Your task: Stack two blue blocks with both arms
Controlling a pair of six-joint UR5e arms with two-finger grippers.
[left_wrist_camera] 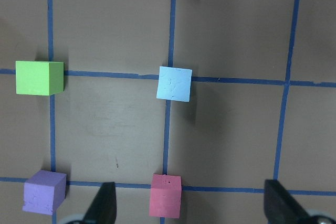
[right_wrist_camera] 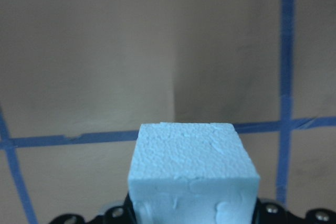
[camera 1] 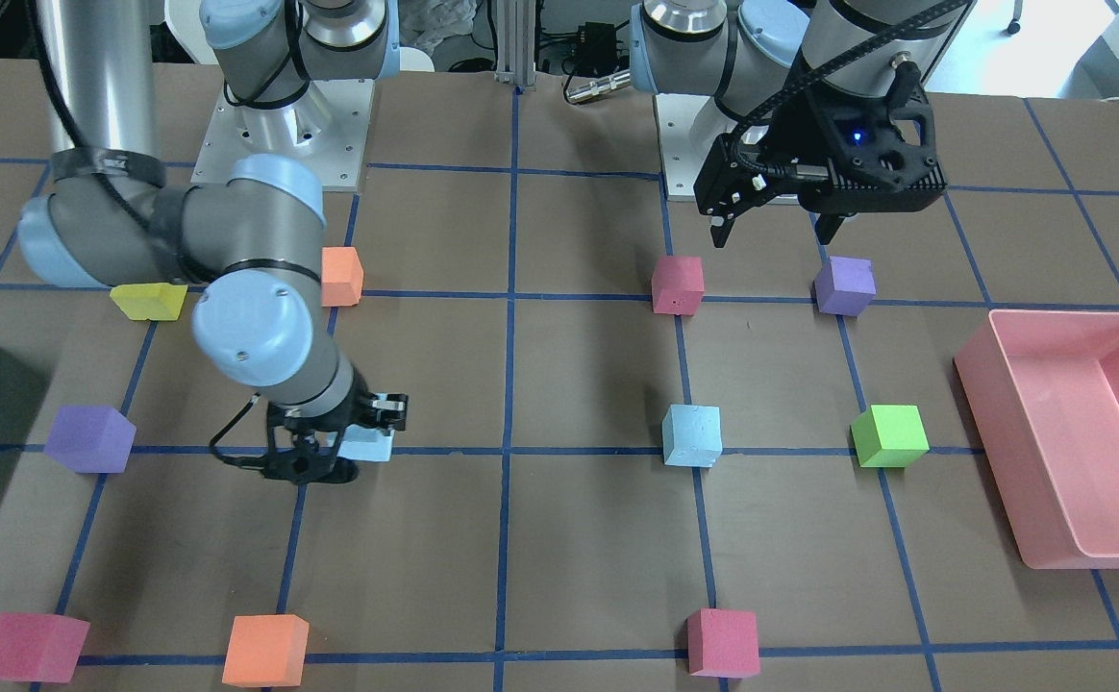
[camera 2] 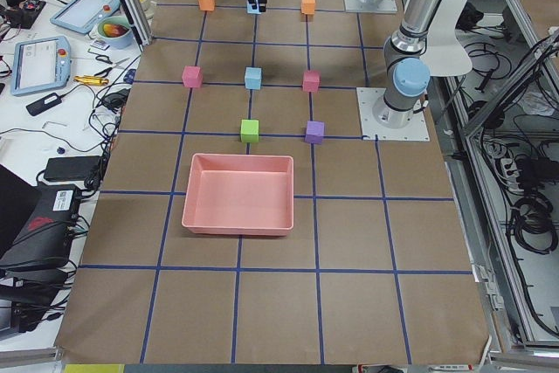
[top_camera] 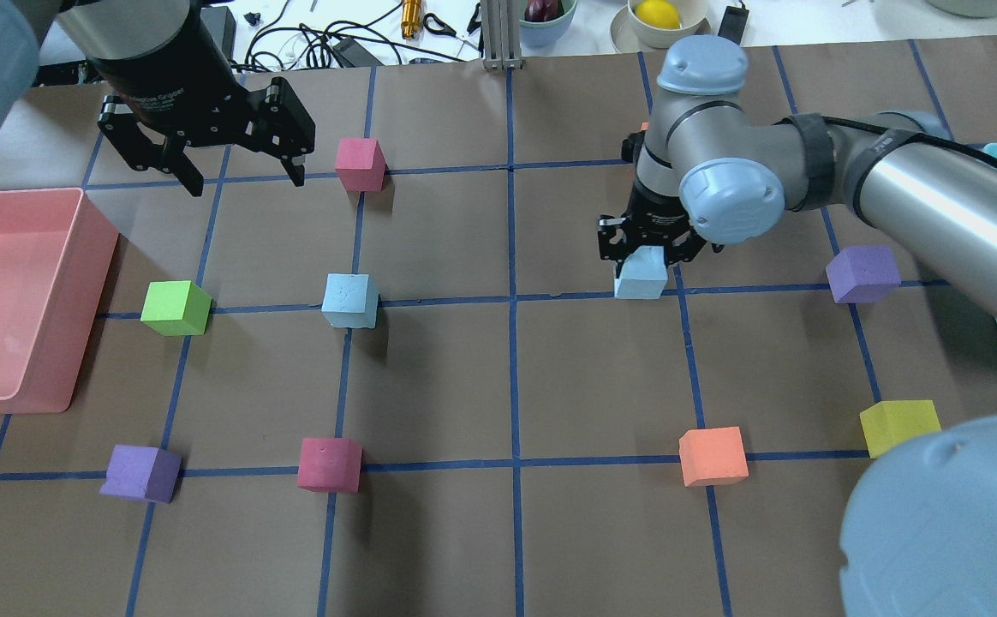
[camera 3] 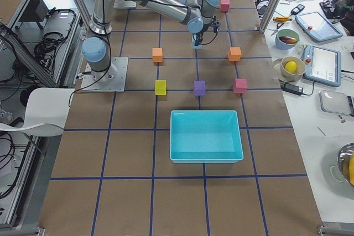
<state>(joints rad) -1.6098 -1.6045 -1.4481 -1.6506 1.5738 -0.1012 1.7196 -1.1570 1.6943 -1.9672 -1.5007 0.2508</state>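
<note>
Brown table (top_camera: 464, 386), right claw (top_camera: 646, 257) tight on blue block (top_camera: 640, 281), left claw (top_camera: 246, 182) agape

Robotics lab: teach pendants (camera 3: 322, 64), cables (camera 2: 524, 216).

Foam cubes: eleven in all.
Pale blue: two, blue block (top_camera: 349, 300) and blue block (top_camera: 640, 278).
Pink: three, pink cube (camera 1: 677, 284), pink cube (camera 1: 723, 642), pink cube (camera 1: 31, 646).
Orange: two, orange cube (camera 1: 341, 276), orange cube (camera 1: 265, 650).
Purple: two, purple cube (camera 1: 844, 285), purple cube (camera 1: 90, 438).
Yellow cube (camera 1: 148, 301): one.
Green cube (camera 1: 890, 435): one.
Bins: two, one pink bin (camera 1: 1011, 452), one teal bin (camera 3: 206, 157).
Arms: two, left arm (top_camera: 130, 26), right arm (top_camera: 918, 193).
Grippers: two, left gripper (top_camera: 246, 184), right gripper (top_camera: 642, 261).
</note>
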